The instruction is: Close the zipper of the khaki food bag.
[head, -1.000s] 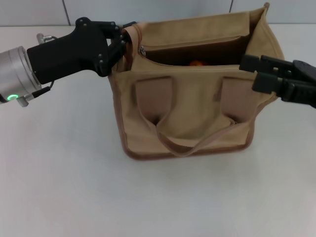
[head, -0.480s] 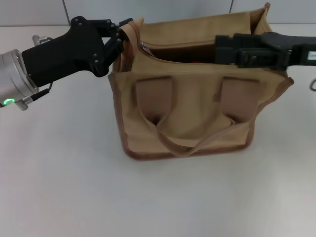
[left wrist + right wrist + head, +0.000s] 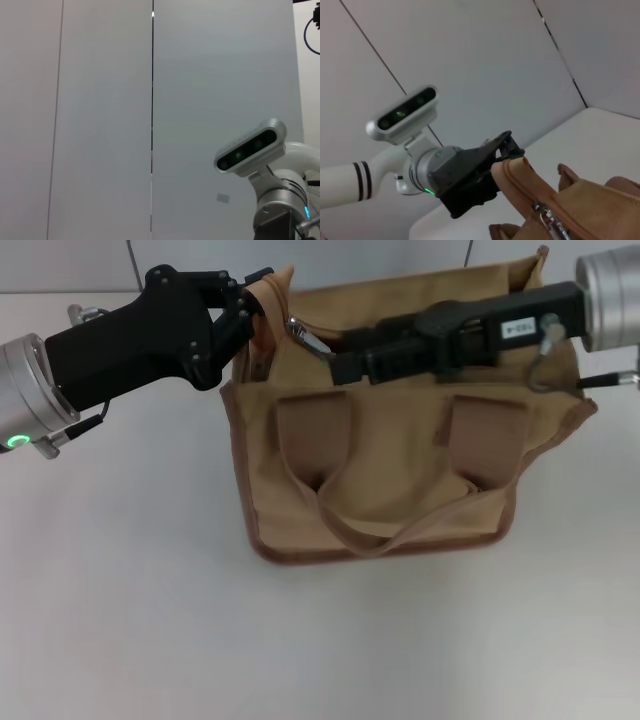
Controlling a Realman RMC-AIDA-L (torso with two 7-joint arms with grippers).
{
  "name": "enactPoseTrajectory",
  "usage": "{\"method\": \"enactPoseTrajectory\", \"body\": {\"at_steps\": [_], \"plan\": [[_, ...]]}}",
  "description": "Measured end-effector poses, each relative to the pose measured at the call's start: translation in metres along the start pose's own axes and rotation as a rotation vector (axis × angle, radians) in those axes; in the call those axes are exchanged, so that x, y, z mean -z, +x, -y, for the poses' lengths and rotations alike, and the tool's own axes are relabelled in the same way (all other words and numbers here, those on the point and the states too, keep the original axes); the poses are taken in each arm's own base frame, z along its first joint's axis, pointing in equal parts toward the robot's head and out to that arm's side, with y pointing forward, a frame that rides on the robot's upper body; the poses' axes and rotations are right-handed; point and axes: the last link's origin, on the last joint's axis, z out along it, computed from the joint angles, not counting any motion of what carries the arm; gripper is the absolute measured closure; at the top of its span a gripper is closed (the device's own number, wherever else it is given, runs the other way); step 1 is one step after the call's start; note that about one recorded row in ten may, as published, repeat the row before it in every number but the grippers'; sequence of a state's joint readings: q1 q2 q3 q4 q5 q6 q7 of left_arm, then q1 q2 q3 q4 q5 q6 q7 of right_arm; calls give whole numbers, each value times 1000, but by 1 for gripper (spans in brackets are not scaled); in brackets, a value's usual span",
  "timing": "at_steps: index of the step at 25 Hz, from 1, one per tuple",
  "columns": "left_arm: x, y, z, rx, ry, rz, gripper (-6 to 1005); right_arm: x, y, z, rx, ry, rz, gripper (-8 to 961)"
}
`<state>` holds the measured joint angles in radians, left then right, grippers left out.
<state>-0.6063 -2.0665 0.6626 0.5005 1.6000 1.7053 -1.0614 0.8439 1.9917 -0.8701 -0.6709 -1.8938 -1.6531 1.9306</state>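
Note:
The khaki food bag (image 3: 390,470) stands upright on the white table, its top gaping open. Its zipper pull (image 3: 300,333), small and silver, sits at the far-left end of the opening. My left gripper (image 3: 245,320) is shut on the bag's upper-left corner fabric. My right gripper (image 3: 342,355) reaches in from the right across the open top, open, its tips just right of the pull. In the right wrist view, the left gripper (image 3: 502,155) pinches the bag (image 3: 580,205) corner, with the zipper pull (image 3: 547,220) close below. The left wrist view shows no task object.
One fabric loop handle hangs down the bag's front face. White table (image 3: 130,590) spreads to the left of and in front of the bag. A grey panelled wall (image 3: 330,255) stands behind. The right arm's wrist camera (image 3: 247,147) shows in the left wrist view.
My right arm has swung from the bag's right side leftward across the open top, ending near the zipper pull. The left gripper has kept its hold on the corner, shifting only slightly.

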Motion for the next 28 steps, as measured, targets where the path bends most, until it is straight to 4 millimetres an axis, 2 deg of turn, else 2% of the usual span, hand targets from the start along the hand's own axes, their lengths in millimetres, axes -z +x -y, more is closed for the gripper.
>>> {"method": "enactPoseTrajectory", "body": {"at_steps": [10, 16, 23, 28], "plan": [[-2, 2, -1, -5, -15, -7, 980, -20, -12, -5, 56, -5, -45, 135], [-3, 3, 0, -9, -17, -8, 979, -19, -13, -14, 112, -13, -53, 136], [-4, 2, -1, -7, -16, -7, 980, -15, -13, -15, 129, 5, -47, 145], [-4, 2, -1, -4, -17, -8, 980, -14, -15, -14, 135, 13, -43, 313]]}}
